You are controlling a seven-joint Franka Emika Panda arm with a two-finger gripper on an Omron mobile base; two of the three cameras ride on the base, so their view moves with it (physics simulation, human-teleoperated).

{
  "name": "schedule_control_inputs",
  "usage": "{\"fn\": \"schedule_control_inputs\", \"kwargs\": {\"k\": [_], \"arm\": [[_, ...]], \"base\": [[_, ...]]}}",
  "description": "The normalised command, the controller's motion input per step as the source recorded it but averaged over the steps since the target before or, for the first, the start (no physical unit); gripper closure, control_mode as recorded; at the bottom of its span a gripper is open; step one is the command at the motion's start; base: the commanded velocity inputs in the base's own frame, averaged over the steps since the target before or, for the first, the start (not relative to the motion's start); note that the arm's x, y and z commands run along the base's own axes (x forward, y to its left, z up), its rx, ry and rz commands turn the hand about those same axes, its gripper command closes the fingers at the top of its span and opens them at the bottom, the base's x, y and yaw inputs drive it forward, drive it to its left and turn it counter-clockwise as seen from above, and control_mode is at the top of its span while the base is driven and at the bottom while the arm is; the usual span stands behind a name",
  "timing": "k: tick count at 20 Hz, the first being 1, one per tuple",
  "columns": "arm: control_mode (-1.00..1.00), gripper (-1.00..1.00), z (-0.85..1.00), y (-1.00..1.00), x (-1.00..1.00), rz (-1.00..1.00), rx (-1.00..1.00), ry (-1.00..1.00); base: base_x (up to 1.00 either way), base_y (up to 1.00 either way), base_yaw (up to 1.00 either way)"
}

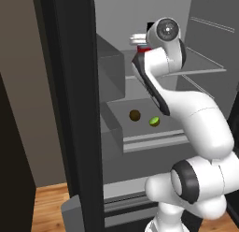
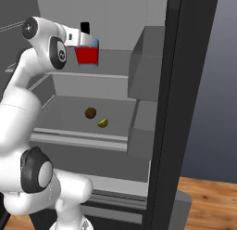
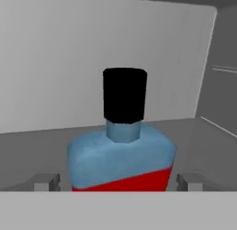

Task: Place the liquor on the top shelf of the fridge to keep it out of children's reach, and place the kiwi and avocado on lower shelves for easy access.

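A black fridge (image 2: 185, 85) stands open, its smooth pale grey interior facing a glossy white robot arm (image 1: 200, 128) that reaches to the upper level.

The thin, flat top shelf (image 2: 111, 76) carries the liquor (image 2: 87, 55), a squat, square-shouldered bottle, red below and light blue above, with a short neck and black cap, standing upright. The gripper (image 3: 119, 182) sits at the bottle with its fingers (image 3: 46, 182) spread wide, one on each side of the body and clear of it, gripping nothing. Below, on the deeper grey lower shelf (image 2: 78, 136) with its raised front lip, the roundish olive-brown kiwi (image 2: 90, 113) lies just beside the small yellow-green oval avocado (image 2: 102, 123).
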Motion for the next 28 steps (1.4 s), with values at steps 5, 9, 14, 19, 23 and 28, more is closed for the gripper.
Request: {"fn": "schedule_control_inputs", "kwargs": {"k": [5, 9, 14, 19, 23, 28], "arm": [[-1.0, -1.0, 0.0, 0.0, -0.49, -0.04, 0.1, 0.0], [-1.0, -1.0, 0.0, 0.0, -0.67, 0.0, 0.06, 0.0], [-1.0, -1.0, -0.01, -0.12, -0.91, 0.0, 0.01, 0.06], [-1.0, -1.0, -0.23, -0.42, -1.0, 0.02, 0.0, 0.06], [-1.0, -1.0, -0.37, -0.66, -0.97, 0.04, 0.05, 0.03], [-1.0, -1.0, -0.09, -0.41, -0.28, 0.0, 0.2, -0.03]], "base": [[0.0, 0.0, 0.0], [0.0, 0.0, 0.0], [0.0, 0.0, 0.0], [0.0, 0.0, 0.0], [0.0, 0.0, 0.0], [0.0, 0.0, 0.0]]}}
